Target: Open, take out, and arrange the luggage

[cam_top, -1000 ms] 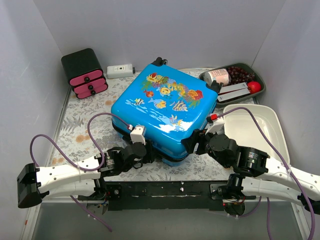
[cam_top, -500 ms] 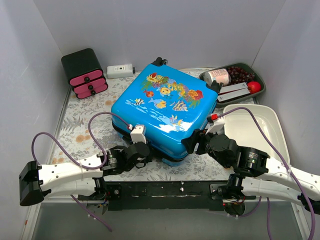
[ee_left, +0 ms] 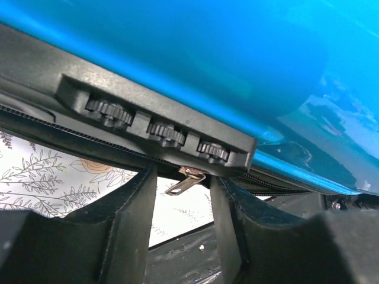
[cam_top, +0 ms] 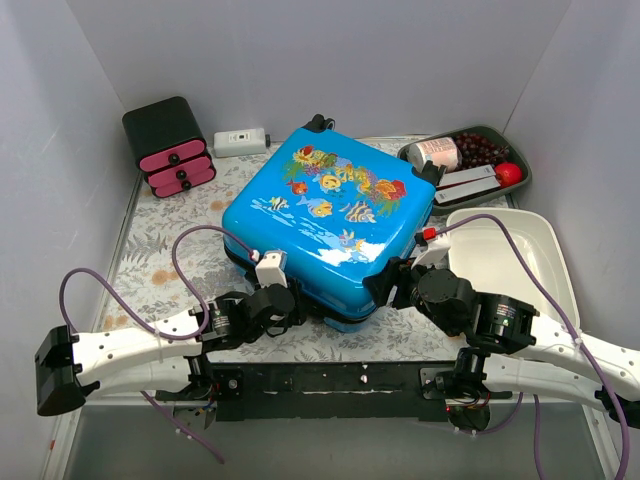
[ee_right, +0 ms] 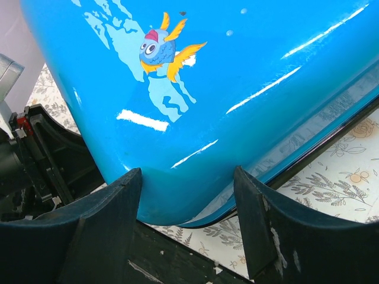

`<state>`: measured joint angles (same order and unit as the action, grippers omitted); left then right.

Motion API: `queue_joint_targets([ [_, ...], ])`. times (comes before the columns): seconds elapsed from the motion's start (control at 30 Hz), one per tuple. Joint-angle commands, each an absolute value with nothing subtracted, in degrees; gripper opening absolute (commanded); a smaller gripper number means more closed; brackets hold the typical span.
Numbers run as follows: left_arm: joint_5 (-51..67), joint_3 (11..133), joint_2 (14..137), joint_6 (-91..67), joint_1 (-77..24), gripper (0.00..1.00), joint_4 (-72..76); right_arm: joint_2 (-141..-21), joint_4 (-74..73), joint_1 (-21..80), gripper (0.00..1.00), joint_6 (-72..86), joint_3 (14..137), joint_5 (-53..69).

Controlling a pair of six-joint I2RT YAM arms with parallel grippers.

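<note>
I had the luggage (cam_top: 330,225) lying flat and closed in the middle of the table (cam_top: 150,265), fish print up. My left gripper (ee_left: 180,195) sat at its near-left edge, fingers apart, a metal zipper pull (ee_left: 186,180) hanging between them just under the combination lock (ee_left: 157,127). My right gripper (ee_right: 186,195) was spread too, straddling the near corner of the blue shell without clamping it.

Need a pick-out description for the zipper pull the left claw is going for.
Start at the blue fish-print luggage mid-table and go to its near-left edge, where a black combination lock with three ridged dials sits. The zipper pull is the small metal tab hanging below the lock's right end, between the left claw's fingers.
</note>
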<state>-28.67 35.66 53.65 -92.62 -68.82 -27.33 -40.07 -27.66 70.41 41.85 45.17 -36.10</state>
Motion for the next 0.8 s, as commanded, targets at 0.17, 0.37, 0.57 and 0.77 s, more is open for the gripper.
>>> queue_joint_targets([
  [0.17,-29.44,33.92,54.48,-87.81,-68.47,0.41,-26.89,-41.75,-29.97,70.22,0.68,41.22,45.53,-37.79],
  [0.37,-24.0,33.31,53.01,-82.8,-68.47,0.43,-24.09,-41.92,-30.06,70.31,0.68,41.31,45.61,-37.44],
  [0.57,-21.35,31.55,46.15,-77.17,-68.47,0.49,-17.93,-42.63,-31.55,70.22,0.68,41.4,47.11,-37.35],
  [0.77,-23.55,31.38,43.77,-77.69,-68.47,0.51,-20.47,-42.98,-31.73,70.31,0.68,41.66,47.37,-37.44],
])
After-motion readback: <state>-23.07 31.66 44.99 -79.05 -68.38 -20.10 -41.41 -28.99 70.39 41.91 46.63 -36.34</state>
